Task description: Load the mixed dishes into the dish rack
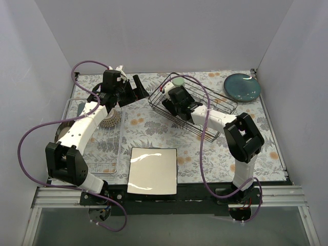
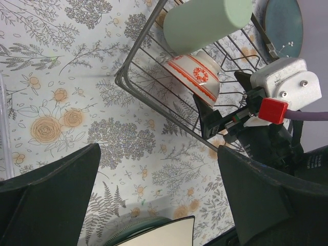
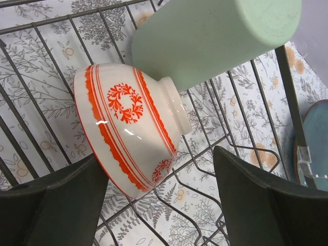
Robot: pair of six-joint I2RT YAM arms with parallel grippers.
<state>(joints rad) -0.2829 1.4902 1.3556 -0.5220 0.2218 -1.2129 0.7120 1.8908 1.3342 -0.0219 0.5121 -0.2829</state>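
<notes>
Our right gripper is hanging with fingers apart, clamping nothing, over the red-orange bowl lying tilted beside the pale green cup inside the dish rack, upper centre; our left gripper is gaping too.

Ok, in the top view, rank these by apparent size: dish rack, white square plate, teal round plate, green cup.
1. dish rack
2. white square plate, nearest the camera, so perhaps flattered
3. teal round plate
4. green cup, smallest by far

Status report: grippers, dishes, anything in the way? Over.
Left gripper open, empty. Right gripper open, straddling bowl. Bowl, cup in rack. White plate not loaded.
</notes>
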